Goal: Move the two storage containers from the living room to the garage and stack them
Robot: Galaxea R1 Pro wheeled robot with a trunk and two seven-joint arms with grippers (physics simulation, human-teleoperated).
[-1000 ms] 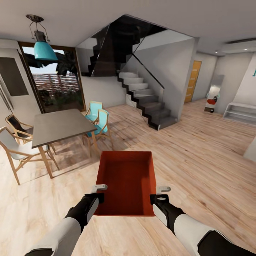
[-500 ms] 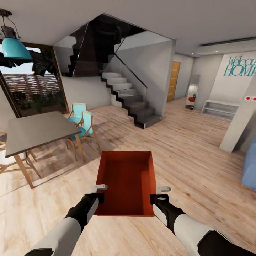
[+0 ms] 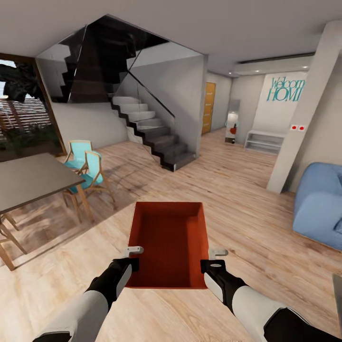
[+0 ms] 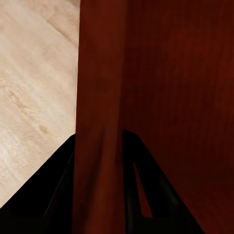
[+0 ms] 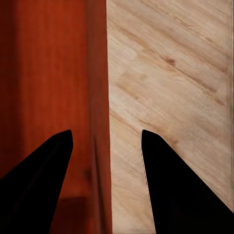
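Straddling opposite side walls of one orange-red storage container [image 3: 168, 247], the left end effector [image 3: 133, 257] pinches its wall, while the right end effector [image 3: 212, 260] sits wider, above the wood-plank floor [image 3: 247, 199].

The head view looks forward and down from above both arms, across the plank floor [image 3: 247, 190] to a distant staircase [image 3: 156, 137]. Each wrist view sits very close against a wall of the orange-red container [image 3: 166, 247], seemingly looking along its edge; all three share container and floor.
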